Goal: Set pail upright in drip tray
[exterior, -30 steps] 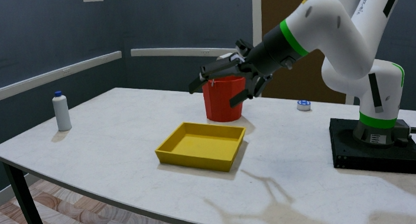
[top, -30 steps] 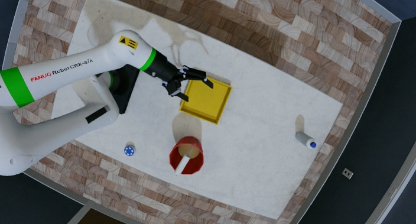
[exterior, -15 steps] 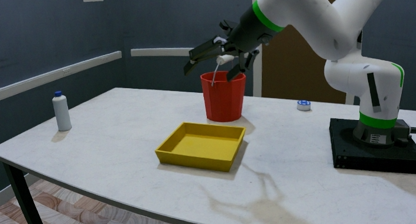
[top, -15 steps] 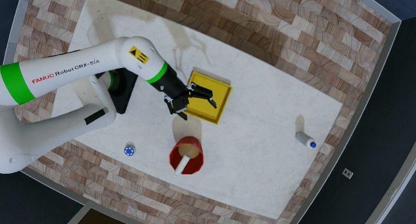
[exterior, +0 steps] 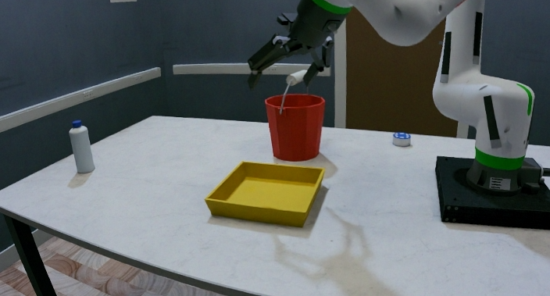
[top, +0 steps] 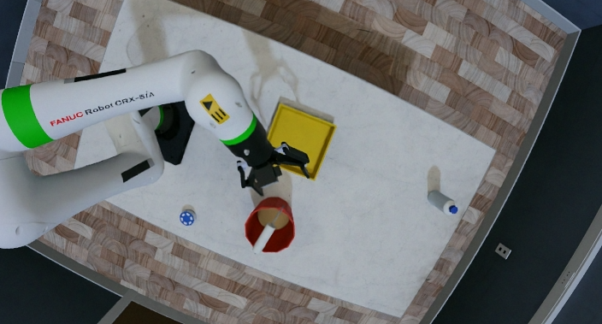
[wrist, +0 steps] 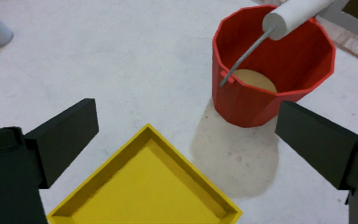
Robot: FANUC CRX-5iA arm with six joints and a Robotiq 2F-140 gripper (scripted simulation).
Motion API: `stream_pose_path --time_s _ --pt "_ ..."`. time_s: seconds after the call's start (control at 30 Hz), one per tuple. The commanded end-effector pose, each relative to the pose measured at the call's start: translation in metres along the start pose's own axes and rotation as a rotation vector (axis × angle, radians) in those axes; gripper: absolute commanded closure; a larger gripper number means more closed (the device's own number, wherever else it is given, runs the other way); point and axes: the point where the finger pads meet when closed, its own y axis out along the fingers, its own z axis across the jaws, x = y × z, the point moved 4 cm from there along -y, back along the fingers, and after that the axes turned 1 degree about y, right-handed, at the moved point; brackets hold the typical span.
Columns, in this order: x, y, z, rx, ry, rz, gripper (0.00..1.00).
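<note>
A red pail stands upright on the white table top, with its wire handle raised and a white grip on the handle. It also shows in the side view and the wrist view. A shallow yellow drip tray lies empty beside it; it shows in the side view and the wrist view. My gripper is open and empty. It hangs high in the air between tray and pail. In the wrist view its fingers frame the tray's corner and the pail's base.
A white bottle with a blue cap stands far off on the table. A small blue and white cap lies near the robot's black base.
</note>
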Motion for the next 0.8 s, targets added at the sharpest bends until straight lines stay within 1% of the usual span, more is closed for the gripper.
stream_pose_path --time_s 0.0,0.17,0.23,0.27,0.4,0.57,0.73,0.77 --pt "-0.016 0.003 0.01 0.062 -0.054 -0.054 0.0" --pt "-0.025 0.005 0.02 0.105 -0.109 -0.113 0.0" --pt "-0.025 0.005 0.02 0.105 -0.109 -0.113 0.0" --pt "-0.03 0.006 0.025 0.124 -0.142 -0.152 0.0" --pt "-0.033 0.005 0.031 0.14 -0.184 -0.203 0.0" --pt "-0.037 0.004 0.037 0.15 -0.246 -0.28 0.0" --pt "-0.039 0.001 0.041 0.144 -0.312 -0.362 0.0" --pt "-0.039 0.001 0.041 0.144 -0.312 -0.362 0.0"
